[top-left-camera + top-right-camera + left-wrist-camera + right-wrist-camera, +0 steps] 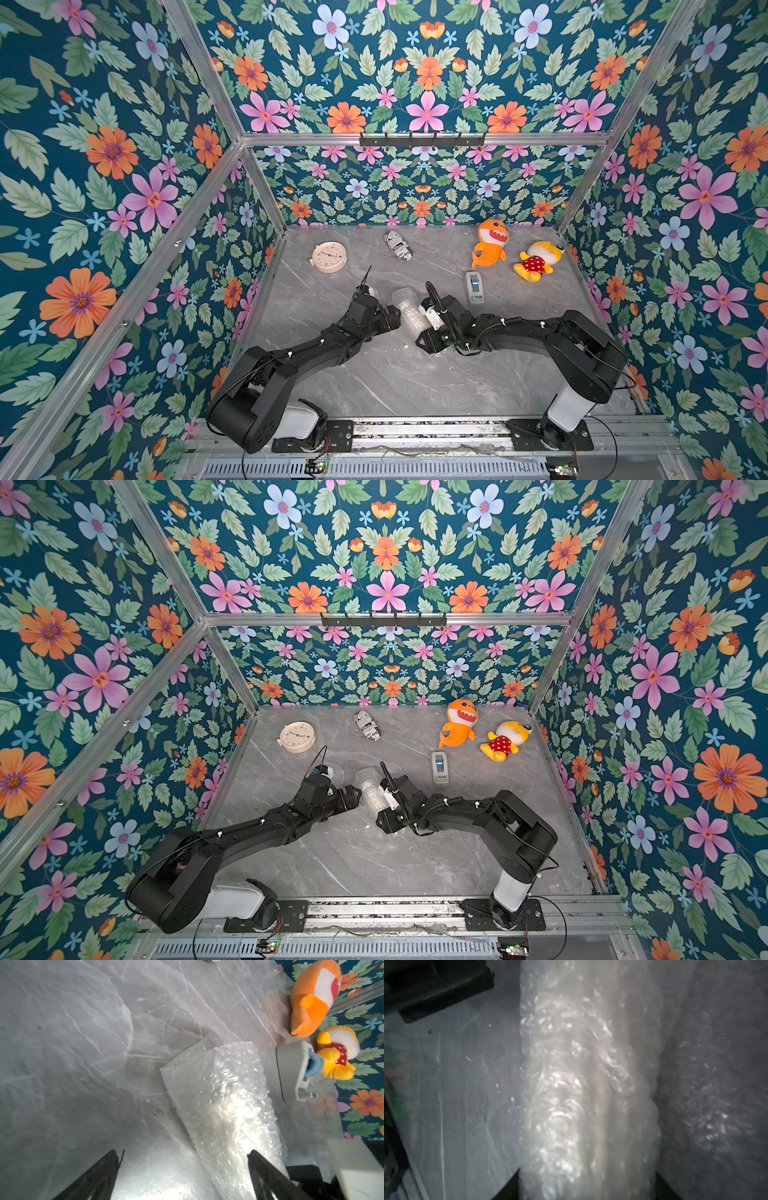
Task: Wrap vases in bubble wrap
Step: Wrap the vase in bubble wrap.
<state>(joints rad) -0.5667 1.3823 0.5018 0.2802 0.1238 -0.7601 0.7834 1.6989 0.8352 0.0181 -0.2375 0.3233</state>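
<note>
Left hand (186, 1152) splayed beside bubble wrap (224, 1093)

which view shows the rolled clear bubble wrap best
The left wrist view: the rolled clear bubble wrap shows at nearly full length, with its loose flat edge on the grey table. The right wrist view shows it close and blurred. In both top views it is small.

Looking down from high above the front edge in both top views, far enough to take in the whole table (374, 374). Looking from each wrist very close at the same bubble wrap (226, 1105) (581, 1084) (409, 311), small in both top views also.
</note>
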